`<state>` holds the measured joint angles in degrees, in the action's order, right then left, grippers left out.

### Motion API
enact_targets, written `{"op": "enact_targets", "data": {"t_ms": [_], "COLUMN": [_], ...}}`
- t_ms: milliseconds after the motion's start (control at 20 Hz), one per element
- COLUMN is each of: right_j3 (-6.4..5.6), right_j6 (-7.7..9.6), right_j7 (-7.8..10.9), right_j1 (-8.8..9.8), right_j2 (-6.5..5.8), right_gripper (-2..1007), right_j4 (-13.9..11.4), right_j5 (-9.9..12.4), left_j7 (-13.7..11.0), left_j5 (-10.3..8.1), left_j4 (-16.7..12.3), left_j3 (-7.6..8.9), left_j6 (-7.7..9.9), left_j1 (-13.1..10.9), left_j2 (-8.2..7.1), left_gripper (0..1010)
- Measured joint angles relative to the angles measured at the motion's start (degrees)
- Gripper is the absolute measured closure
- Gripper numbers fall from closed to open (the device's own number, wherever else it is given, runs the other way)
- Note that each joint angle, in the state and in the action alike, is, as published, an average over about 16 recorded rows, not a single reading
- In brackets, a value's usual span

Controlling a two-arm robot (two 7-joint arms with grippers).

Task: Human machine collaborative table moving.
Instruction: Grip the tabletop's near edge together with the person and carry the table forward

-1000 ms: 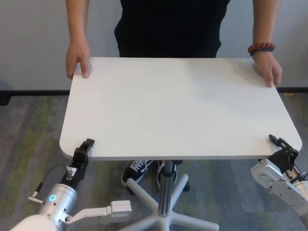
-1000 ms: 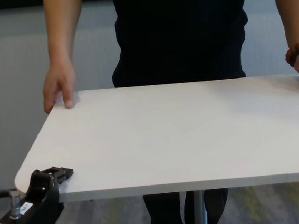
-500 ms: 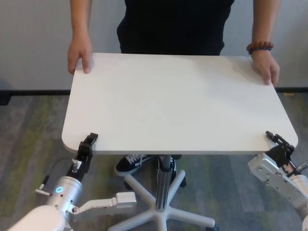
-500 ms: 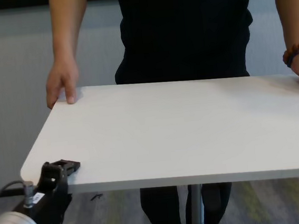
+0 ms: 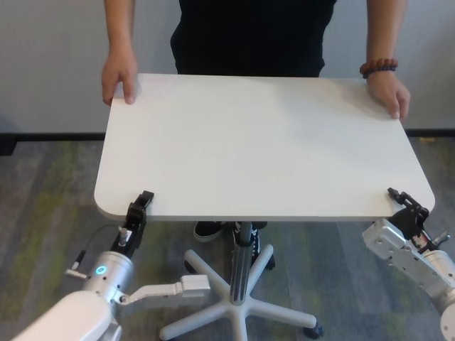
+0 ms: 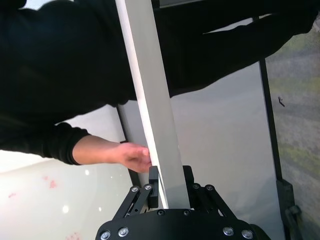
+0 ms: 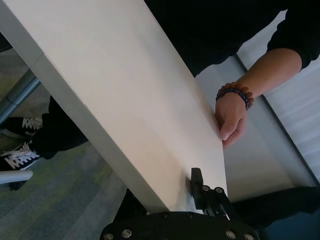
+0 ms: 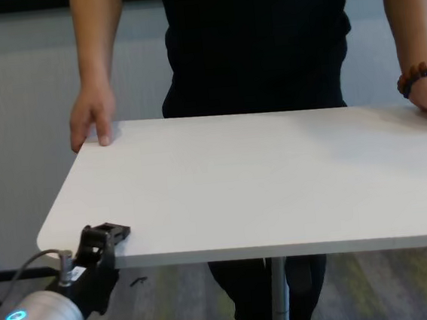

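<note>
The white table point(image 5: 263, 142) stands on a silver centre post point(image 5: 242, 252). At its far side the human point(image 5: 249, 35) in a black top holds both far corners, one hand point(image 5: 119, 78) at the left, the braceleted hand point(image 5: 387, 91) at the right. My left gripper point(image 5: 142, 201) is shut on the table's near left edge; in the left wrist view its fingers point(image 6: 154, 187) clamp the thin edge point(image 6: 155, 125). On the near right corner my right gripper point(image 5: 398, 199) is shut too; a finger point(image 7: 196, 187) sits on the tabletop point(image 7: 125, 85). In the chest view the left gripper point(image 8: 107, 237) grips the near edge.
A five-star wheeled base point(image 5: 234, 312) spreads on the grey-green carpet point(image 5: 43, 206) under the table. The human's sneakers point(image 7: 20, 145) stand near the post. A pale wall point(image 5: 50, 64) with a dark skirting line runs behind the human.
The table has slid away from me and slightly to the right in the head view; both grippers stayed clamped on its near edge and followed. The human has stepped back a little.
</note>
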<state>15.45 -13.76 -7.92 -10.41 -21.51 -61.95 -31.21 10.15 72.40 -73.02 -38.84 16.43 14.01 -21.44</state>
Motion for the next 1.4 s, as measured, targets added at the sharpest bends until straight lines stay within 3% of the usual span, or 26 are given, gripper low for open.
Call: {"op": "enact_targets", "data": {"t_ms": [700, 1400], "right_j3": [0.44, 2.48], "right_j6": [-3.97, -7.67], "right_j7": [-0.27, -1.70], "right_j1": [-6.40, -12.67], "right_j2": [1.84, 3.59], "right_gripper": [609, 610], "right_j4": [9.39, 19.27], "right_j5": [-1.93, -3.01], "left_j7": [1.16, 2.65], "left_j5": [1.36, 1.59], "left_j4": [7.48, 12.99], "left_j3": [-0.52, -1.85], "left_j6": [-1.47, -0.88], "left_j1": [4.79, 8.13], "left_j2": [4.48, 7.32], "left_gripper": [720, 721]}}
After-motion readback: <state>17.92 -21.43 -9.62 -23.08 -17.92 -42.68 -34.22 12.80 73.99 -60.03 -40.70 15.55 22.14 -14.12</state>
